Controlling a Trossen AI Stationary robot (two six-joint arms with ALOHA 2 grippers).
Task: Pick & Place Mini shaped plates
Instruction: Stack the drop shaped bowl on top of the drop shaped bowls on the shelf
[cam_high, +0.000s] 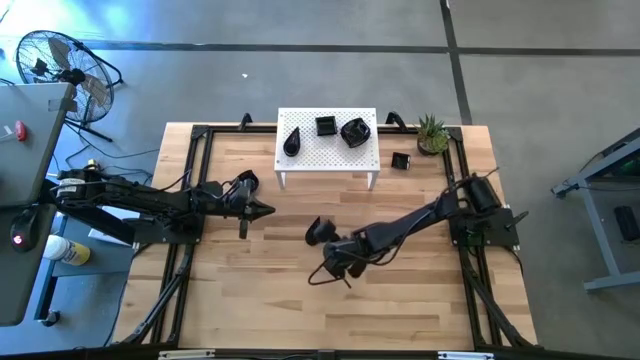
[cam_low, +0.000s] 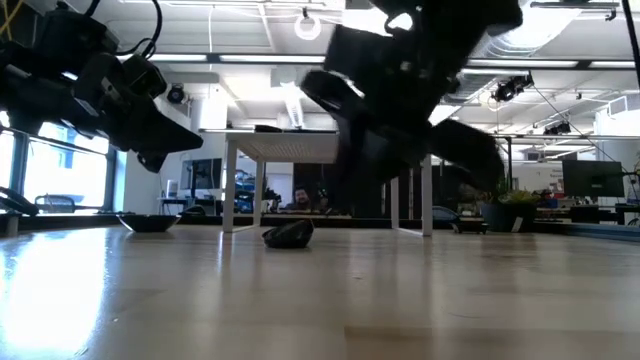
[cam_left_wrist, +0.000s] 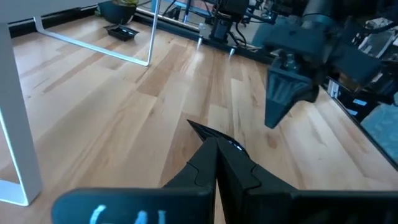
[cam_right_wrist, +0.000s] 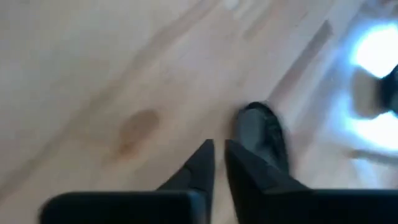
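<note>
Three glossy black mini plates sit on the white perforated stand (cam_high: 328, 158): a teardrop (cam_high: 291, 141), a square (cam_high: 325, 126) and a rounded one (cam_high: 355, 132). A small square plate (cam_high: 400, 161) lies on the table right of the stand. Another black plate (cam_high: 318, 231) rests flat on the wood mid-table. My right gripper (cam_right_wrist: 217, 155) hangs just above the table beside it, with its fingers a narrow slit apart and nothing between them. That plate (cam_right_wrist: 261, 134) lies off one finger's outer side. My left gripper (cam_left_wrist: 214, 142) hovers shut at the table's left.
A green potted plant (cam_high: 432, 133) stands at the back right. A shallow dark dish (cam_low: 148, 222) lies on the table far left in the low view. Black frame rails (cam_high: 190, 180) run along the table's sides. A fan (cam_high: 60, 62) stands off the table.
</note>
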